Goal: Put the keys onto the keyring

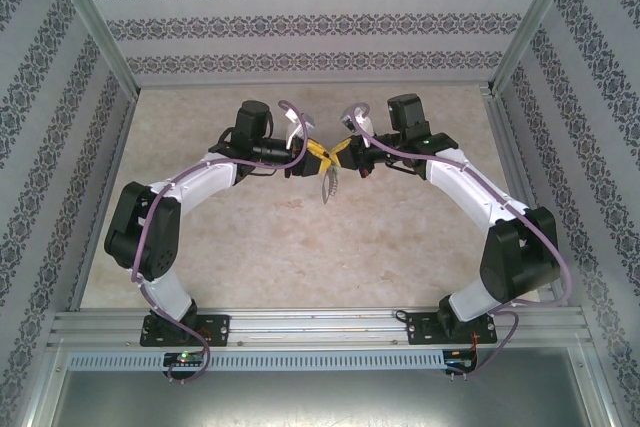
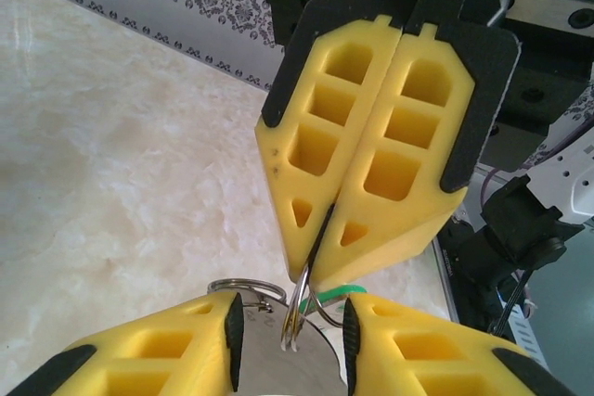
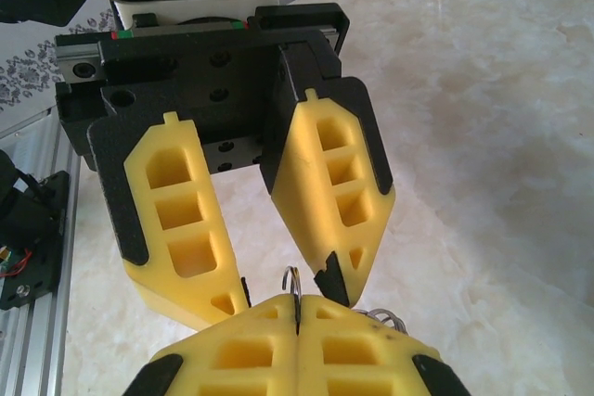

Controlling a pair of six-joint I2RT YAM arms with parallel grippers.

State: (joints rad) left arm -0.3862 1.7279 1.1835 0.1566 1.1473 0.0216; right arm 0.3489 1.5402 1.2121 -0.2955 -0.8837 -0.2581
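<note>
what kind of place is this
Most likely a robot test cell in a lab: a marble-look table top boxed in by aluminium frame rails, patterned wallpaper panels as walls, and two arms bolted at its near edge.

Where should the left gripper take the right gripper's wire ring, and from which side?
Likely the arc of the wire ring jutting past the shut right gripper, from opposite: it stands edge-on between the fingers of the left gripper, so pads meet its flat faces.
</note>
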